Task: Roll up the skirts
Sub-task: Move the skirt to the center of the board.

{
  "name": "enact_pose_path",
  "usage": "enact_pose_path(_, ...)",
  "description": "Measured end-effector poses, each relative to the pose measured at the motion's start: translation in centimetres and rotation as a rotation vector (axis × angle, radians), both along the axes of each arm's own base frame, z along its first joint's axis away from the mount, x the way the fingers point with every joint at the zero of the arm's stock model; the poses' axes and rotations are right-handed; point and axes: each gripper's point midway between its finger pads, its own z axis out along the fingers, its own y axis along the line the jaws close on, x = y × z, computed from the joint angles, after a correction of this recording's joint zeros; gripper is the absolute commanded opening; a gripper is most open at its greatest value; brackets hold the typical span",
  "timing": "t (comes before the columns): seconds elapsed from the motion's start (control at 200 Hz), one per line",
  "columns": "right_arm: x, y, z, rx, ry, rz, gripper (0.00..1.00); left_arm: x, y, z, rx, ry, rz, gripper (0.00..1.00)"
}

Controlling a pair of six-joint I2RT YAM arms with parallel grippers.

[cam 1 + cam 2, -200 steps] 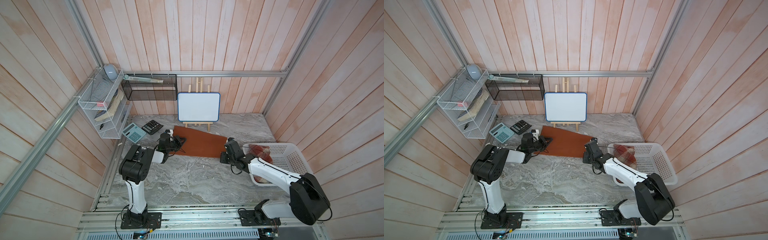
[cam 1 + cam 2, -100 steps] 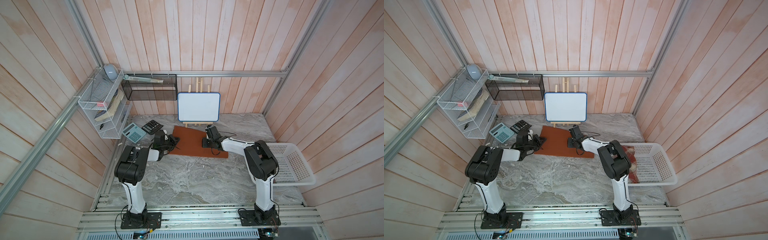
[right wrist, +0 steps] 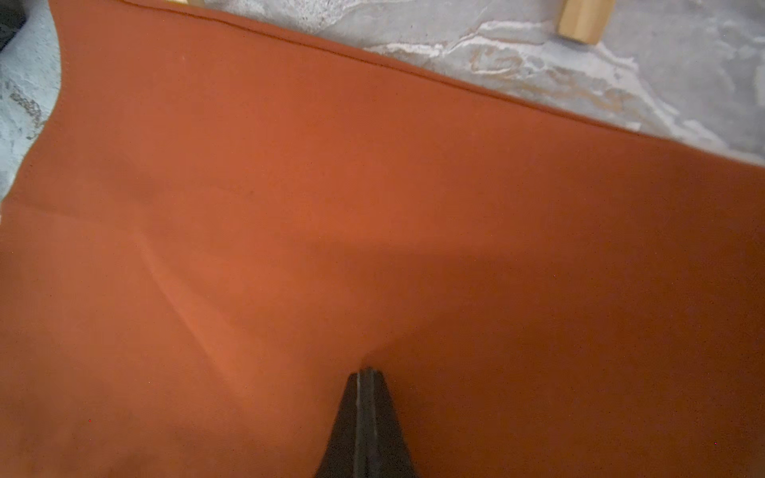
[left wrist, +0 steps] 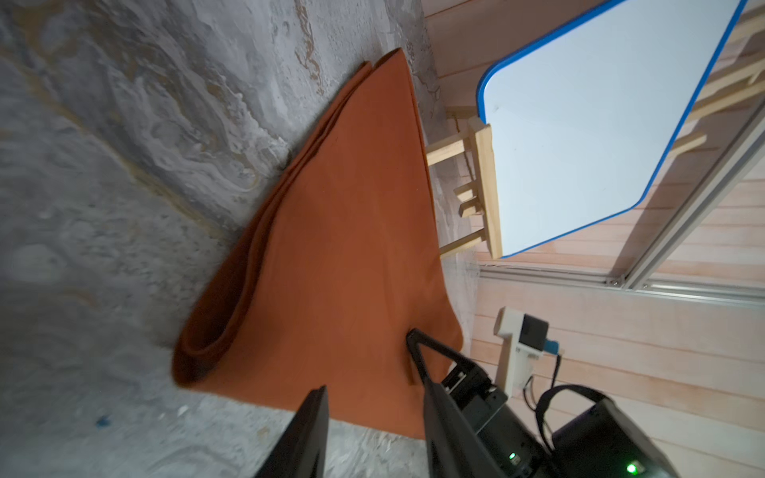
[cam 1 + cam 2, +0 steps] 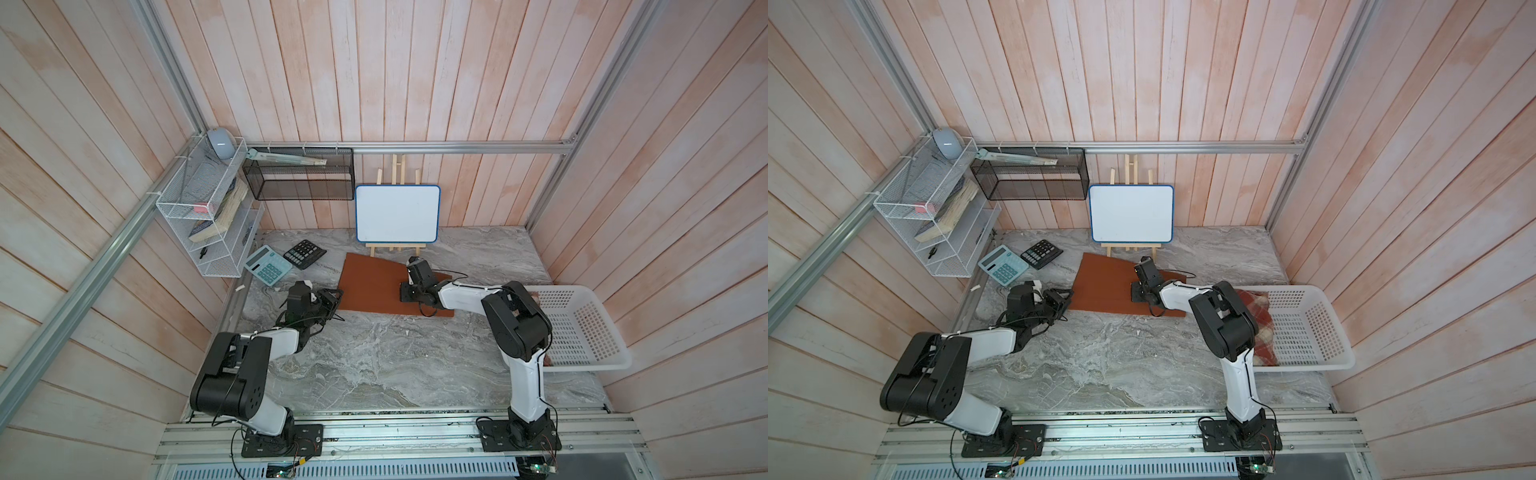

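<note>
The rust-orange skirt (image 5: 372, 286) (image 5: 1104, 286) lies flat on the marble table in front of the whiteboard. The left wrist view shows its layered left edge (image 4: 339, 256). My left gripper (image 5: 332, 300) (image 4: 367, 359) sits at that left edge, open, with nothing between its fingers. My right gripper (image 5: 406, 293) (image 5: 1137, 293) is shut, and its tip (image 3: 366, 372) presses down on the middle of the orange skirt (image 3: 372, 207). The plaid skirt (image 5: 1262, 320) lies in the white basket, partly hidden behind my right arm.
The white lattice basket (image 5: 582, 328) stands at the table's right edge. A whiteboard on a wooden easel (image 5: 397, 214) stands just behind the orange skirt. Two calculators, teal (image 5: 268, 266) and black (image 5: 304, 254), lie at the back left below wire shelves (image 5: 208, 216).
My right gripper has swung from the skirt's right end by the basket to its middle and stays shut. My left gripper has opened at the skirt's left edge.
</note>
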Motion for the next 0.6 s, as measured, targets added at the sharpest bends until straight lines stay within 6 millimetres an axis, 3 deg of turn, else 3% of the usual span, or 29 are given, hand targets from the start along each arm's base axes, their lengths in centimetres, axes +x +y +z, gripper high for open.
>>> enact_pose_path(0.22, -0.1, 0.2, 0.0, 0.005, 0.003, 0.006, 0.0, -1.3, 0.8, -1.5, 0.043, 0.083, 0.049, 0.64)
enact_pose_path(0.405, -0.1, 0.2, 0.0, 0.004, 0.003, 0.007, 0.0, -2.3, -0.2, -5.1, 0.061, 0.193, 0.05, 0.48)
enact_pose_path(0.6, -0.2, 0.2, 0.1, 0.004, 0.004, 0.008, 0.0, -1.6, 0.2, -5.4, 0.079, 0.186, 0.108, 0.45)
